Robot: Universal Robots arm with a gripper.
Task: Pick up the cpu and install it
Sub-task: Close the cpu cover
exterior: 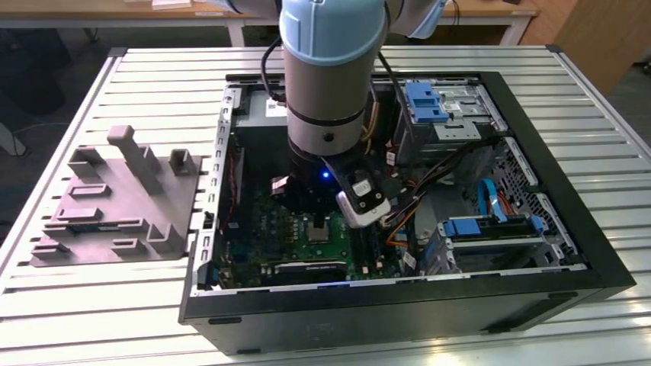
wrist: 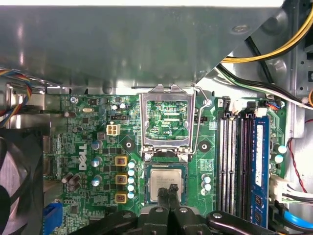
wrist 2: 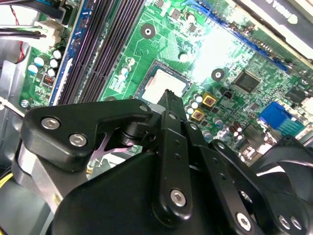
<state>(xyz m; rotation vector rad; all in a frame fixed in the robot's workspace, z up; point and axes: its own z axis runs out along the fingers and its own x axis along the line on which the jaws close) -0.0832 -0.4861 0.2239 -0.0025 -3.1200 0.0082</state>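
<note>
Pale slatted metal makes up the table point(exterior: 610, 198), and on it lies an open black computer case point(exterior: 407, 301) with the arm point(exterior: 325, 76) reaching down into it.

The first wrist view shows the gripper point(wrist: 170, 188) with its two fingers drawn together, nothing visible between them. Their tips hang over one edge of the cpu point(wrist: 160, 180). The cpu lies flat in its socket, silvery top up, and nothing grasps it. The second wrist view sees the same spot from behind the black finger linkage: the gripper point(wrist 2: 167, 93) tip stands right at the near edge of the cpu point(wrist 2: 159, 83). I cannot tell whether it touches.

Just beyond the cpu, the first wrist view has the silver socket frame point(wrist: 143, 122) swung open, the board showing through its window. The wire lever point(wrist: 198, 122) runs alongside the frame. Dark memory slots point(wrist: 234, 161) lie beside the socket on the green motherboard point(wrist: 88, 147), and a black fan point(wrist: 14, 186) sits at the opposite side. The second wrist view shows those slots point(wrist 2: 98, 44) too, and part of the frame.

Outside the case, at the exterior view's left, a grey plastic fixture point(exterior: 117, 202) rests on the table. A blue drive bracket point(exterior: 428, 99) sits at the case's far end.
</note>
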